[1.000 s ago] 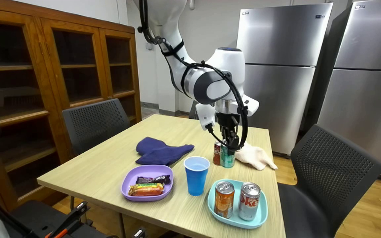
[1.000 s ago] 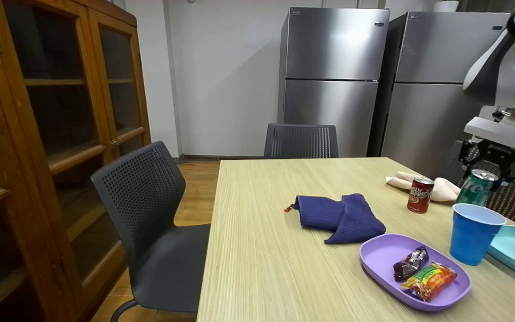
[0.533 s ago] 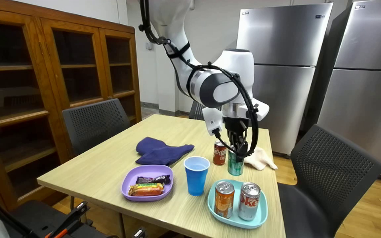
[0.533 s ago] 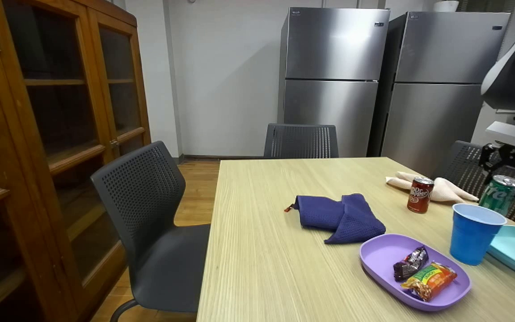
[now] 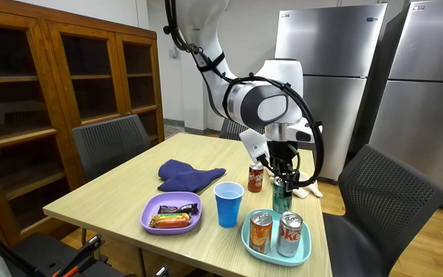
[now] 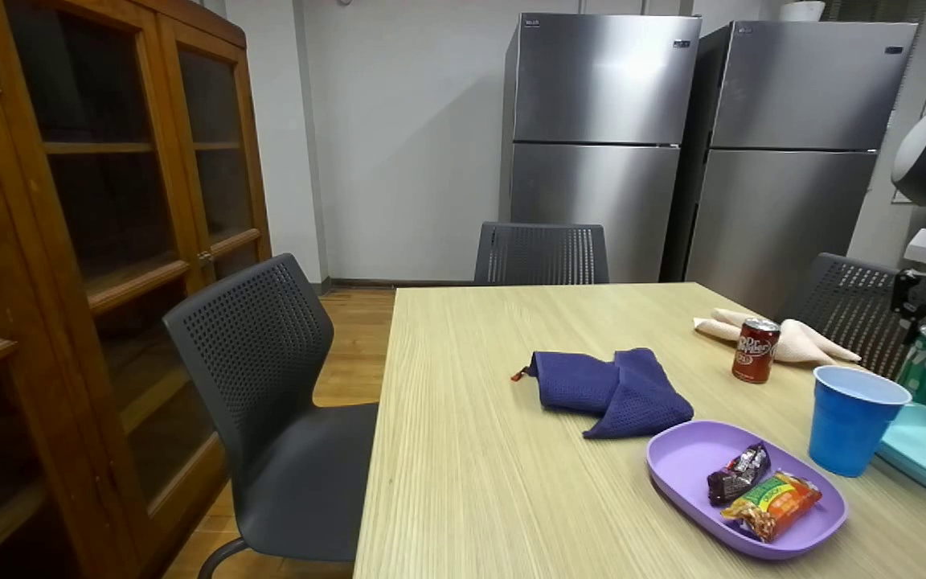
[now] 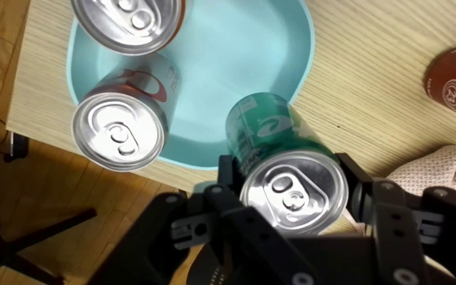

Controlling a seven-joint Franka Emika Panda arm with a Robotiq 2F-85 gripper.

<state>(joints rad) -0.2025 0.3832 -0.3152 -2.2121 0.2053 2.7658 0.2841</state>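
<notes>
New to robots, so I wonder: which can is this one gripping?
The green can, clamped between the jaws; the orange can, silver can and red can stand apart from them.

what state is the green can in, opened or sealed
It looks sealed: in the wrist view the green can, held in the claw, has its tab lying flat, and no opening shows in its silver lid.

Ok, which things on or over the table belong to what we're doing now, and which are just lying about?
Part of the job, it seems:
green can, gripped by the end effector
teal tray, close to that can
orange can and silver can, standing on the teal tray

Apparently just lying about:
Dr Pepper can
blue cup
purple dish, bearing wrapped snacks
navy cloth
pale cloth
</notes>
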